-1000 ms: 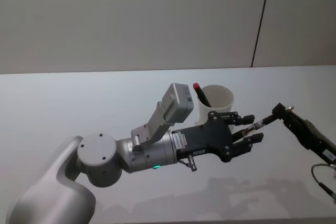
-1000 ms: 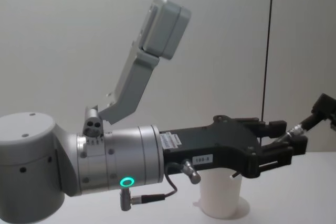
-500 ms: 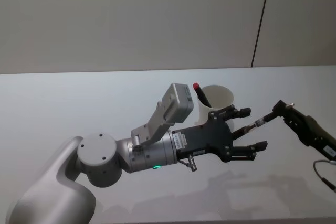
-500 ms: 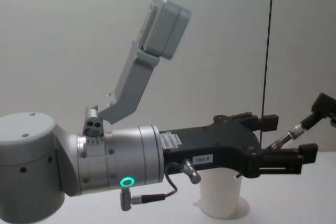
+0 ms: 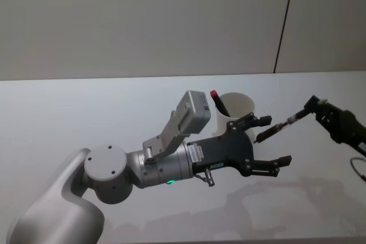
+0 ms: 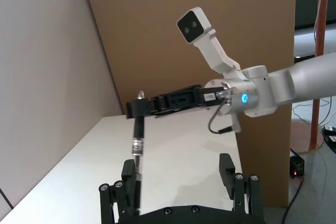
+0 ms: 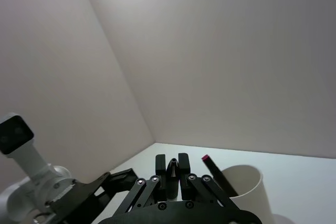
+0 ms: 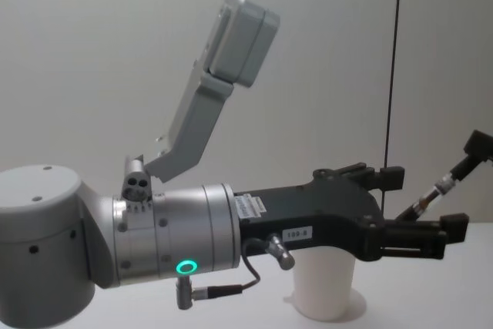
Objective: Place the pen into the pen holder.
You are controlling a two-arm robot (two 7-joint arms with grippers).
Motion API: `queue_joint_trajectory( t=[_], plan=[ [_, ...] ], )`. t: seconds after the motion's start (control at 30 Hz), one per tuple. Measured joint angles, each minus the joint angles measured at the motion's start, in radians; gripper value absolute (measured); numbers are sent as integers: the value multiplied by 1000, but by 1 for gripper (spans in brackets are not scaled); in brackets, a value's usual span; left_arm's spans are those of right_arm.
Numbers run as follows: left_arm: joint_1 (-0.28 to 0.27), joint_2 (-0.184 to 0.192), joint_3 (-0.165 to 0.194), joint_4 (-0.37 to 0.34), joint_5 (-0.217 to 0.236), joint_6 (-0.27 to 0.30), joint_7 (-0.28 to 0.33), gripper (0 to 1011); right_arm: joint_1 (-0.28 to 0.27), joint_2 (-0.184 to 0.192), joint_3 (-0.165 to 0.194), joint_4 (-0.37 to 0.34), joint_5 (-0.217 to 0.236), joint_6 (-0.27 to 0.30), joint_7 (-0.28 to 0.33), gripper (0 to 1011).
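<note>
The left gripper is extended over the middle of the white table, with its fingers spread wide and nothing between them; the upper finger and the lower finger stand well apart. In the chest view the same gripper shows its two fingers separated, one above the other. The right gripper reaches in from the right edge of the table and is closed on one end of the pen, a slim dark pen with a metallic band. The pen is held tilted, its free end pointing down toward the gap between the left gripper's fingers without touching either finger. In the left wrist view the pen hangs from the right gripper above the open fingers of the left gripper. The pen holder, a white paper cup, stands upright on the table just behind the left gripper, toward the far edge. A second, red-capped pen already leans inside the cup against its rim. In the chest view the lower part of the pen holder is seen beneath the left gripper's body. The right wrist view shows the cup with the red-capped pen in it.
</note>
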Motion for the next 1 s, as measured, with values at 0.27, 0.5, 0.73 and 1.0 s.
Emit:
queue_joint_trajectory(
  t=[0.27,0.5,0.73,1.0],
  plan=[
    [0,0,0,0,0,0,0,1004,54,6,2,22,-63,-12,-30,128],
    [0,0,0,0,0,0,0,1004,107,4,-5,44,-111,-10,-39,128],
    [0,0,0,0,0,0,0,1004,177,-8,-25,80,-162,-3,-50,129],
    [0,0,0,0,0,0,0,1004,245,-27,-49,126,-217,-2,-68,128]
  ],
)
